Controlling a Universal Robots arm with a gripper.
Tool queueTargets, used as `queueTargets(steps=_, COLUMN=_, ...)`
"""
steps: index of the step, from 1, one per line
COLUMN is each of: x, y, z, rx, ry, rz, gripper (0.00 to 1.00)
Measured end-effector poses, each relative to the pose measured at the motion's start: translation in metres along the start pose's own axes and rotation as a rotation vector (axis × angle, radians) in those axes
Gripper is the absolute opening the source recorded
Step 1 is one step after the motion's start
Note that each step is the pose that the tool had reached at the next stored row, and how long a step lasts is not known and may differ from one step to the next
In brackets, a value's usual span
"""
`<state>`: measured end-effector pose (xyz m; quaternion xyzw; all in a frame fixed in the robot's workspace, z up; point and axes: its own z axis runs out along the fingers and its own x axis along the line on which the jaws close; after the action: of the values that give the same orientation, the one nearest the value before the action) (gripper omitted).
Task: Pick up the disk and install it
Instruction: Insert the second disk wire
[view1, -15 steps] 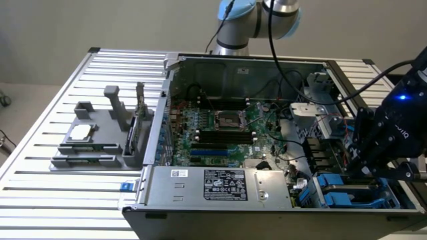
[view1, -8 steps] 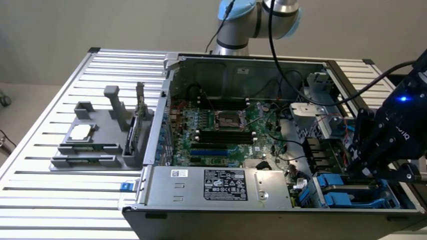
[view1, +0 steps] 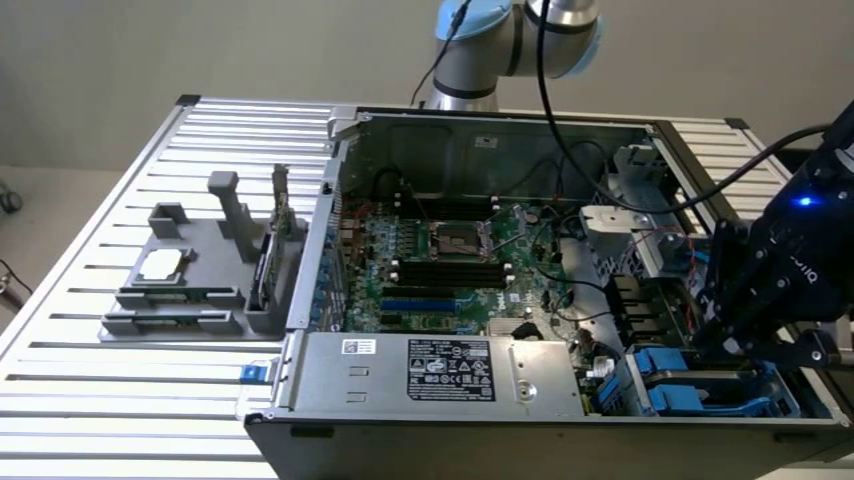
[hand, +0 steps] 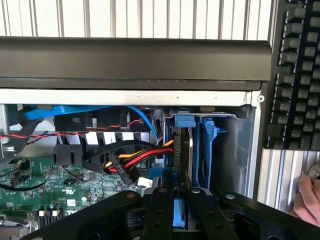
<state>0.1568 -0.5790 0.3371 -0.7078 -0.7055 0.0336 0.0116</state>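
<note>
While the gripper (hand: 175, 210) reaches into the computer case (view1: 400, 420), the disk (hand: 182, 150) stands on edge in its blue bay.
The fingers are clenched on the disk; a person's hand (hand: 305, 205) rests beside a keyboard (hand: 295, 75).

part of the maker's name, "OTIQ", is legible on the gripper, but no text on the power supply's label (view1: 451, 368).

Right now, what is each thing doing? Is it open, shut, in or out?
Computer case: side open, insides showing.
Disk: on edge in the blue drive bay, cables beside it.
Gripper: low over the disk's bay.
CPU socket: empty.
Grey holder: outside the case, small chip on it.
</note>
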Motion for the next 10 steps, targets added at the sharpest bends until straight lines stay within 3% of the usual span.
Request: queueTargets(steps=10, x=-0.0016, y=0.0001, z=0.0014, rx=-0.0002, ry=-0.0004, rz=-0.007, gripper=0.16)
